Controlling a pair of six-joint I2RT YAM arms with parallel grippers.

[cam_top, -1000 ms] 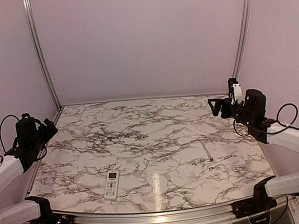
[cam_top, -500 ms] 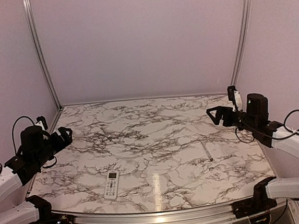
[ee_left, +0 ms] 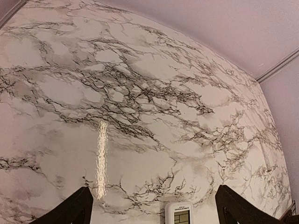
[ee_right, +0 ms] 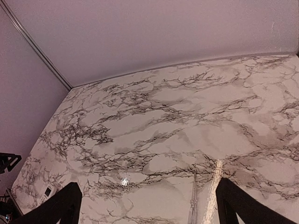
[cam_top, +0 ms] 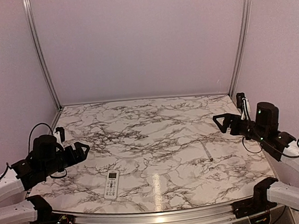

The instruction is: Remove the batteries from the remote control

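The remote control (cam_top: 112, 184) lies face up near the table's front edge, left of centre, a slim white body with a grey display at its far end. Its display end (ee_left: 179, 213) pokes into the bottom of the left wrist view. My left gripper (cam_top: 74, 139) hovers open, to the left of and behind the remote, holding nothing (ee_left: 153, 188). My right gripper (cam_top: 229, 110) hangs open and empty over the table's right side (ee_right: 148, 183), far from the remote (ee_right: 48, 191). The batteries are out of view.
A thin pale strip (cam_top: 207, 151) lies on the marble table (cam_top: 151, 127) right of centre and shows low between the right fingers (ee_right: 193, 200). Plain walls with metal rails close the back and sides.
My left arm has swung rightward and down towards the remote. My right arm has drawn a little towards the table's front edge. Both grippers stay open; the remote has not moved.
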